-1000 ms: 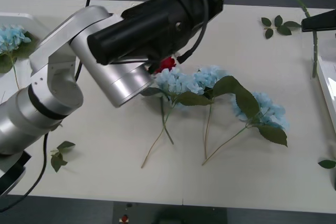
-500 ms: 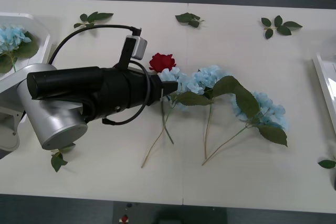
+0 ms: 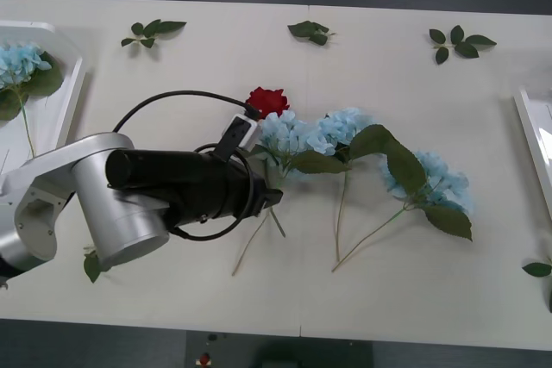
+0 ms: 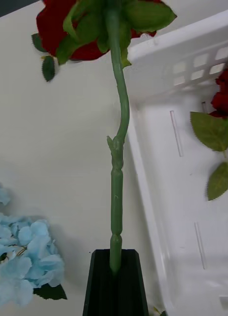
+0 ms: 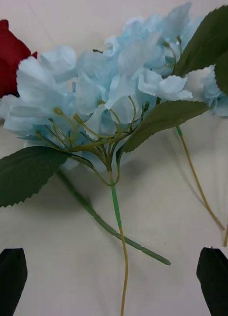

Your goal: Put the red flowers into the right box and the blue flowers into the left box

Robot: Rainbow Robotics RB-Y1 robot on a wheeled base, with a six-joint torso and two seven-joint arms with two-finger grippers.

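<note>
Since half a second ago, the left arm has swung lower and nearer, so the left gripper (image 3: 274, 199) now sits at the stems just below the leftmost cluster of the blue flowers (image 3: 289, 134). Its black fingers (image 5: 10, 274) stand wide apart, with that cluster's thin yellow-green stem (image 5: 121, 232) running between them, untouched. A thicker green stem crosses beneath it on the table (image 3: 414, 84).

The clusters are fluffy and pale sky-blue, with big serrated green leaves (three lie in a row mid-table, a fourth rests in the left box (image 3: 65, 105)). One of the red flowers (image 3: 268, 101) lies touching the leftmost cluster's far edge.

The right gripper (image 4: 114, 276) is closed on the stem end of a red rose (image 4: 55, 29), held beside the right box (image 4: 158, 163), where another red bloom (image 4: 223, 94) lies.
</note>
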